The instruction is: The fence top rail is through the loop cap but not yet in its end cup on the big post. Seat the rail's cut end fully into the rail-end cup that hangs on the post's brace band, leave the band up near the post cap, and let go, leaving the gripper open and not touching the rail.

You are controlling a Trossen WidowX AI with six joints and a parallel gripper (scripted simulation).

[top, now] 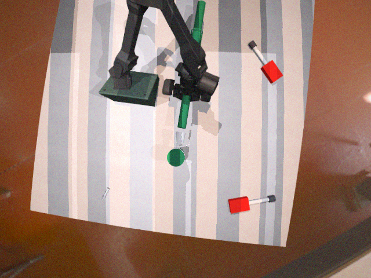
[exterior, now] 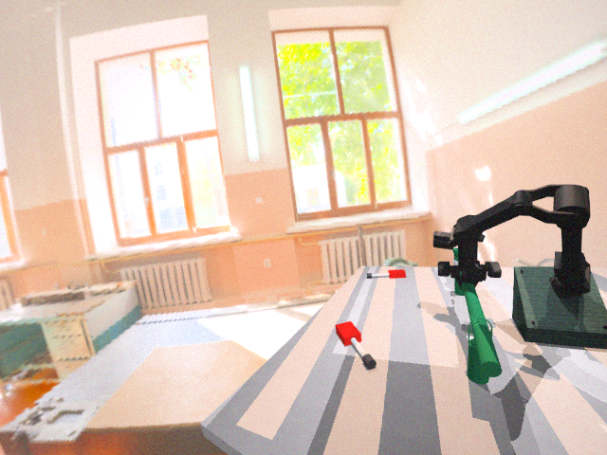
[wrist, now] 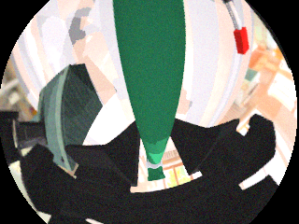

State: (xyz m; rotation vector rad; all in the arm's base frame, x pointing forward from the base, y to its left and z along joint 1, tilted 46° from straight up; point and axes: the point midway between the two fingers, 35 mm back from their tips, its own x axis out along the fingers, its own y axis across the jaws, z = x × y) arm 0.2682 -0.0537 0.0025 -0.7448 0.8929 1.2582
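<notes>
Near marker: you have a red-capped marker [top: 250, 202] lying flat toward the near right of the striped tabletop [top: 75, 185], well apart from the fence parts.
Small fastener: a small metal piece [top: 105, 193] lies near the left of the tabletop; you cannot tell what kind it is.
Big post: your green post [top: 175, 157] stands upright near the middle, seen end-on from above.
Rail-end cup: the pale cup [top: 181, 138] sits just beyond the post on its far side, between post and rail.
Rail's cut end: the green rail [top: 184, 111] points at the cup; its near end stops just short of the cup mouth, with a narrow gap showing in the top view.
Pincer: your pincer [top: 186, 93] is clamped on the rail from above, a finger on either side, a little back from the cut end.
Wrist view: the rail [wrist: 151, 69] runs straight out between the dark fingers.
Arm base: the dark green block [top: 131, 88] sits left of the rail.
Loop cap: farther along the rail a green collar [top: 196, 31] rings it.
Far marker: a second red-capped marker [top: 266, 64] lies at the far right.
</notes>
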